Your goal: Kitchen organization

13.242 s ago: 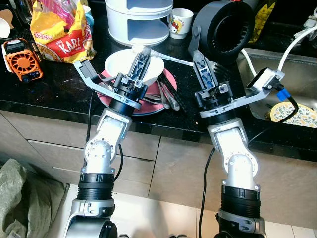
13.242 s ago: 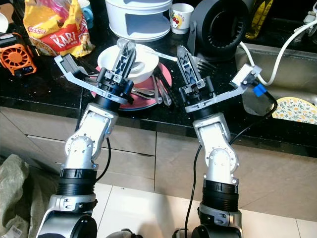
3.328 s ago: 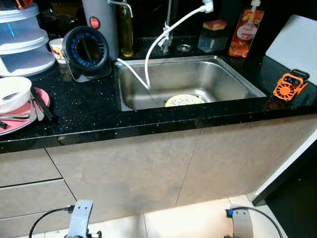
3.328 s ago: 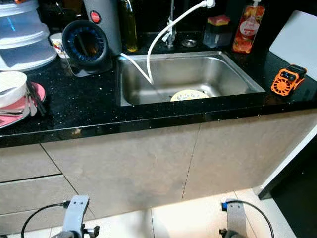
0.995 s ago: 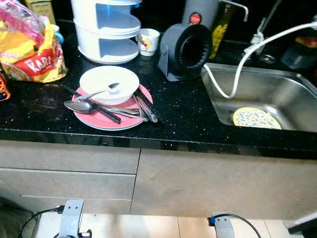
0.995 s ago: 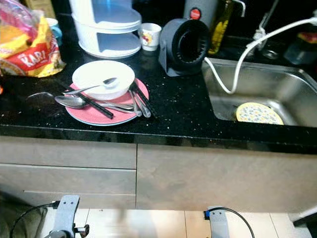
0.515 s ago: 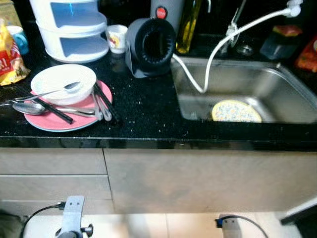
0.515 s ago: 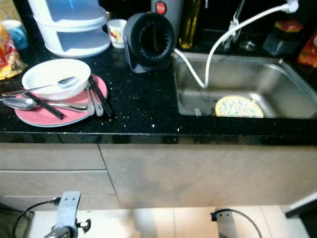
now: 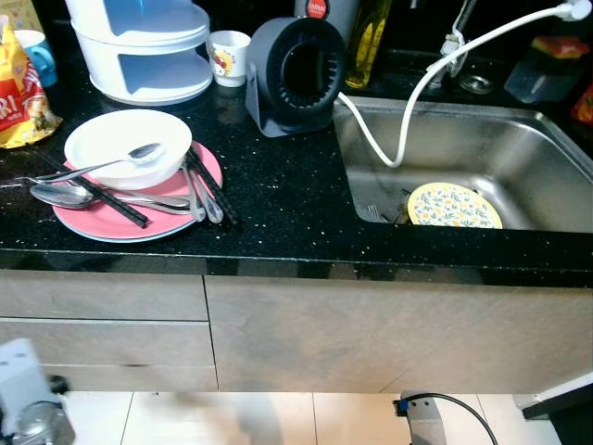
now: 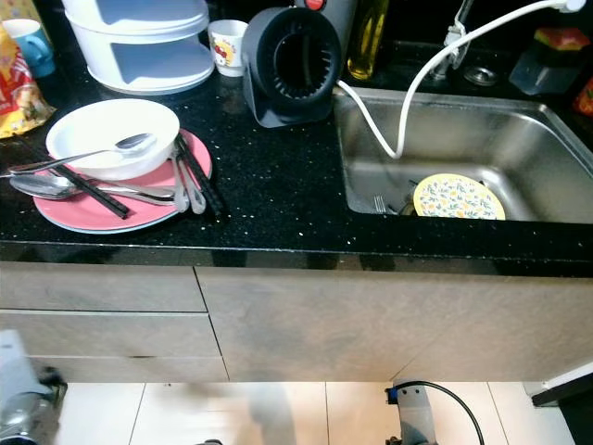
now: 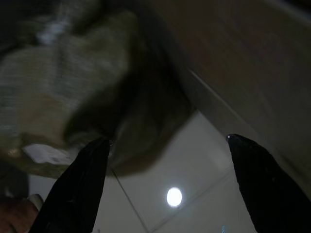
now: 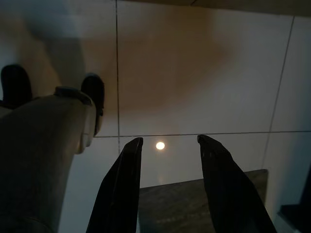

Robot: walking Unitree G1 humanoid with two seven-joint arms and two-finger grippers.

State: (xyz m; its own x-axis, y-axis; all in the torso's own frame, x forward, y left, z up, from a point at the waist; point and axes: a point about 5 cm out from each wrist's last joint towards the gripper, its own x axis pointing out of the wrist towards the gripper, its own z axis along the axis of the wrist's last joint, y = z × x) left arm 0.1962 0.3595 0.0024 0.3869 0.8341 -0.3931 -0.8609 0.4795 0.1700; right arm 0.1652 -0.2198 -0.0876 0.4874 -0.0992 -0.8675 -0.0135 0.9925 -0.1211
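Note:
A pink plate on the black counter carries a white bowl with a spoon in it, more spoons and black chopsticks. A yellow flowered plate lies in the steel sink, with a fork beside it. Both arms hang low in front of the cabinets. My left gripper is open over floor tiles and a greenish sack. My right gripper is open above the pale tiled floor, holding nothing.
A black round fan stands between the plate and the sink. A white tiered container, a small cup and a snack bag sit at the back left. A white hose dips into the sink. Drawer fronts lie below the counter.
The head view has swung right along the counter and then a little back; the dishes have not moved. The left arm's part at the bottom edge now sits further left.

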